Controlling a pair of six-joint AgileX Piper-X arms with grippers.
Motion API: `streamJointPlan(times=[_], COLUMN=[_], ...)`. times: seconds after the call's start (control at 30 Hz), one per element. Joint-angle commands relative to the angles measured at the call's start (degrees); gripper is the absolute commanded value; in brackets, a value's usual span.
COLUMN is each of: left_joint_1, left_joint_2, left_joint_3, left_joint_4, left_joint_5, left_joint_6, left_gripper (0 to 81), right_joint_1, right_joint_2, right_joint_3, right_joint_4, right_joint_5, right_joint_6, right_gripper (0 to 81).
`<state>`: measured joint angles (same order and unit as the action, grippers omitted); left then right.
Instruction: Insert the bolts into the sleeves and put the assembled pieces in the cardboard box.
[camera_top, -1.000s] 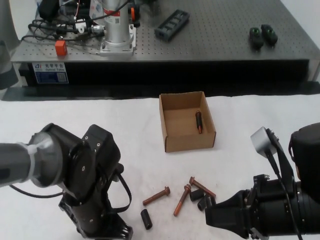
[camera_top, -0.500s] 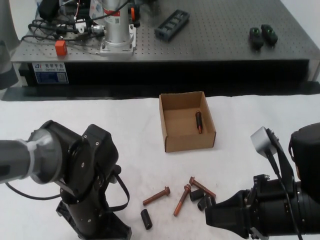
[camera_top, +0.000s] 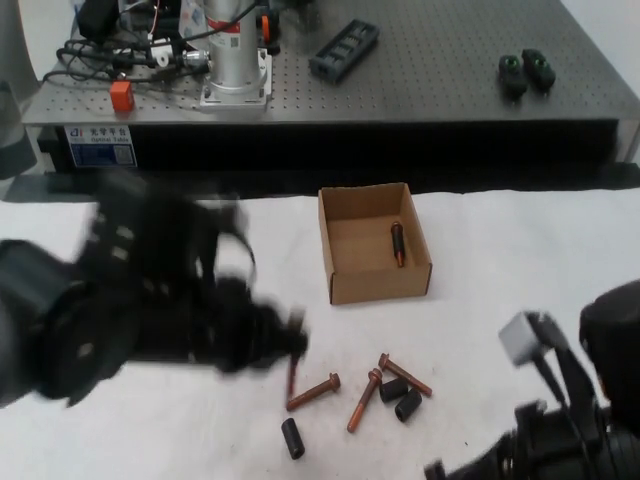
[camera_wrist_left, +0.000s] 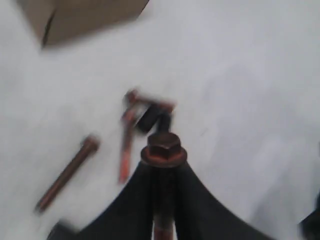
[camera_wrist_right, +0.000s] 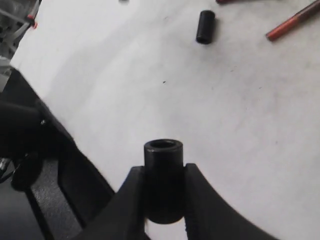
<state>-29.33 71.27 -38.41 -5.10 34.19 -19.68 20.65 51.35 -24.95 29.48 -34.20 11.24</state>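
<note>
My left gripper (camera_wrist_left: 163, 170) is shut on a copper bolt (camera_wrist_left: 163, 150), whose hex head sticks out past the black fingers. In the high view this gripper (camera_top: 290, 345) hovers blurred over the white cloth, left of the loose parts. My right gripper (camera_wrist_right: 163, 172) is shut on a black sleeve (camera_wrist_right: 163, 175), open end up, low at the front right. Three loose bolts (camera_top: 313, 392) and three loose sleeves (camera_top: 292, 438) lie on the cloth. Behind them stands the cardboard box (camera_top: 380, 282), which holds one assembled piece (camera_top: 398, 243).
A perforated metal bench (camera_top: 430, 90) runs across the back with cables, a post base (camera_top: 235, 70), a black tray (camera_top: 343, 48) and two small black items (camera_top: 525, 72). The left arm's dark body (camera_top: 110, 310) covers the cloth's left side.
The left arm has swung up from the front edge toward the middle, carrying the bolt, and is blurred. The right arm has dropped lower toward the front right corner.
</note>
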Motion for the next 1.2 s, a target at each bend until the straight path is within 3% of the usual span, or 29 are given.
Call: streamJointPlan(times=[0.0, 0.2, 0.4, 0.6, 1.17], left_joint_1=[-0.19, -1.55, -3.38, -3.35, -3.35], left_joint_2=[-0.55, -0.53, -0.53, -0.53, -0.53], left_joint_3=[0.84, 1.36, 1.36, 1.36, 1.36], left_joint_4=[-5.69, -16.88, -17.72, -17.72, -17.72], left_joint_5=[5.46, 9.01, 9.93, 10.14, 13.21], left_joint_6=[-4.60, -11.53, -12.08, -12.95, -13.36], left_gripper=[0.6, 0.6, 0.6, 0.6, 0.6], right_joint_1=[3.86, 7.51, 7.52, 7.52, 7.52], right_joint_2=[-0.33, 1.65, 5.80, 6.09, 6.09], right_joint_3=[0.08, 0.08, 0.08, 0.08, 0.08], right_joint_4=[-2.85, -19.38, -33.27, -36.82, -42.47], right_joint_5=[-4.92, -5.17, -3.83, 2.45, 3.75], right_joint_6=[-1.68, 4.89, 10.94, 10.63, 9.32], right_gripper=[4.0, 4.0, 4.0, 4.0, 4.0])
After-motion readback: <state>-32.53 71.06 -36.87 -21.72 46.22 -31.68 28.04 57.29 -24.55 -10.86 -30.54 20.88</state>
